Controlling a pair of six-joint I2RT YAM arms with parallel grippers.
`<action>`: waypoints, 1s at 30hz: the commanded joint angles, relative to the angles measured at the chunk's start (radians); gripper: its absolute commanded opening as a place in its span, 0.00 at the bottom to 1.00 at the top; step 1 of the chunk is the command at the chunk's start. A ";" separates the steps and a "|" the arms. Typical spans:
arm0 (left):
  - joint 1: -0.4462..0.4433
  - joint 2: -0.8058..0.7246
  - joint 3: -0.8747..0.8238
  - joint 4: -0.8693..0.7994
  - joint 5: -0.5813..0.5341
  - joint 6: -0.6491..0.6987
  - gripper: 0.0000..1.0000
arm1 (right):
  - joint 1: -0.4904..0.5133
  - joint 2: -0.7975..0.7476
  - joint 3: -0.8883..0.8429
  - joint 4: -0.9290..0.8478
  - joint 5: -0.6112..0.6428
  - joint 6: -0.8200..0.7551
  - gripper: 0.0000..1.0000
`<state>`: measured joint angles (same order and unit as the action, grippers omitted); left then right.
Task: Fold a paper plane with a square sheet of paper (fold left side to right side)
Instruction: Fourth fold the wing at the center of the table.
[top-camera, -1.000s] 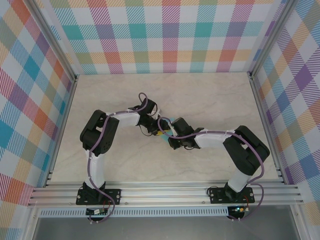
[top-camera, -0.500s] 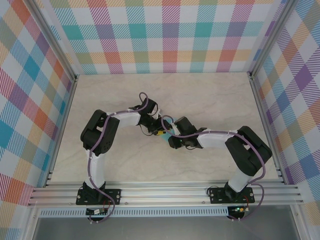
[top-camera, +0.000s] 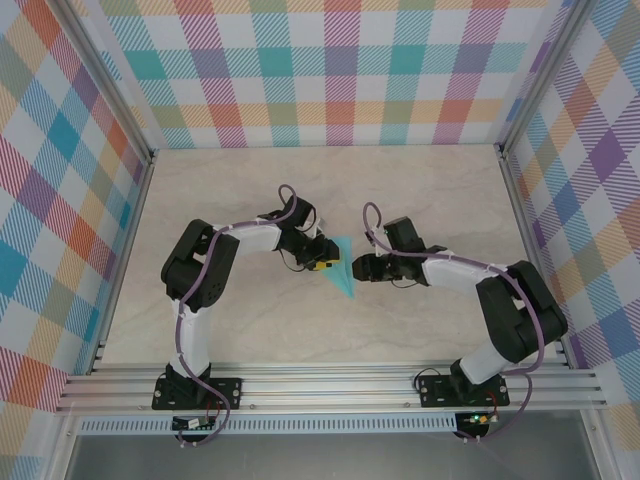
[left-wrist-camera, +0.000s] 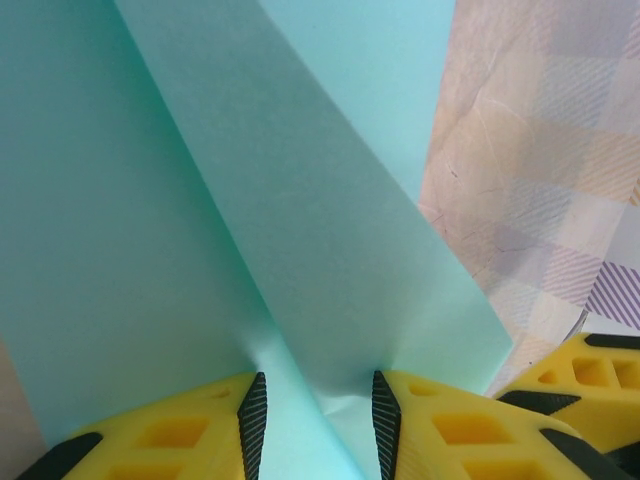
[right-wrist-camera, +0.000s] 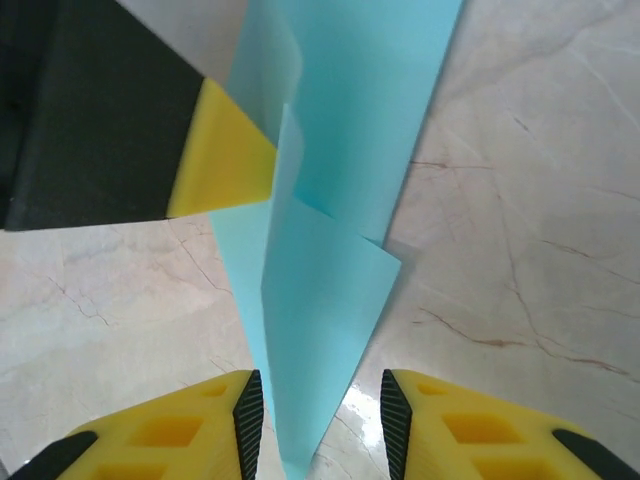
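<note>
**Folded paper points its tip at the near edge, the left gripper part open at it**

In the top view the paper (top-camera: 342, 270) lies near the middle of the table (top-camera: 420, 190), folded into a narrow turquoise wedge. Its long axis runs from far to near, leaning a little to the right. The broad end is the far one and the sharp tip aims at the near edge.

The left gripper (top-camera: 324, 257) sits at the paper's left edge, close to the broad end. In the left wrist view the paper (left-wrist-camera: 200, 200) passes between the left gripper (left-wrist-camera: 318, 422)'s two pads, but they stand apart, so the fingers do not pinch it. A long crease slants down the paper towards those pads.

The right gripper (top-camera: 360, 268) is just beside the paper's straight right edge, about halfway along it. In the right wrist view the paper (right-wrist-camera: 320, 300) narrows to its tip between the right gripper (right-wrist-camera: 320, 425)'s parted fingers. Bare table shows between the paper and the right-hand pad, so nothing is gripped there. One flap overlaps the layer below with a squared corner on the right. The left arm's yellow fingertip (right-wrist-camera: 225, 150) touches the paper's raised left edge.

Bare table surrounds the paper, broadest on the far side. The right arm's elbow reaches the edge of the right checked wall in the top view.
</note>
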<state>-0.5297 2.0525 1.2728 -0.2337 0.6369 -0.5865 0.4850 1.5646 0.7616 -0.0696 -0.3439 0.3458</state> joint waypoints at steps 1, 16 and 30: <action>-0.015 0.033 -0.002 -0.035 -0.054 0.018 0.36 | -0.006 0.060 0.085 -0.034 -0.124 0.049 0.36; -0.016 0.029 0.001 -0.065 -0.058 0.022 0.36 | -0.008 0.193 0.131 -0.007 -0.223 0.081 0.35; -0.016 0.026 0.006 -0.070 -0.060 0.022 0.36 | 0.018 0.263 0.147 -0.006 -0.237 0.092 0.33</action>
<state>-0.5301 2.0525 1.2747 -0.2401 0.6350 -0.5797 0.4931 1.8103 0.8925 -0.0807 -0.5476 0.4343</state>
